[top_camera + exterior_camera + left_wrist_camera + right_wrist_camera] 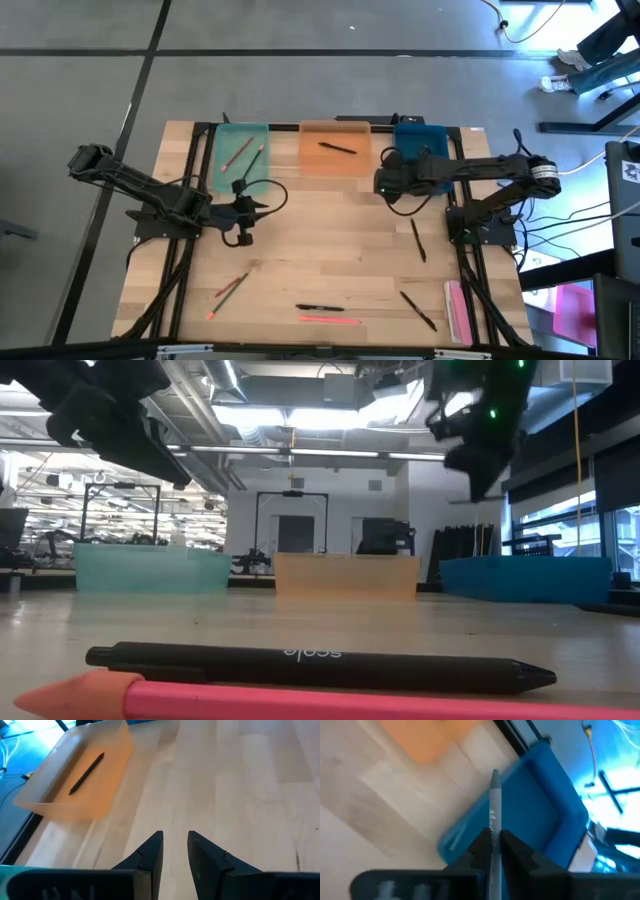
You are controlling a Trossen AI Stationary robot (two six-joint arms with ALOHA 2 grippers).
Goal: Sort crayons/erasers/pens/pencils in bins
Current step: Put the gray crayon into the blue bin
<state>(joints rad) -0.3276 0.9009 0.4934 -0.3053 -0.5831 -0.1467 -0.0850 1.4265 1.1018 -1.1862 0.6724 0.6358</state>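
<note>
Open-plan lab, exposed ceiling ducts (300, 435), metal rigs (120, 510)

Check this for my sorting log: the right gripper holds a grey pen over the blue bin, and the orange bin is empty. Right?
Not quite. The orange bin is not empty: one black pen lies in it, as the left wrist view and the high view show. The rest stands: the right gripper holds a grey pen over the blue bin.
</note>
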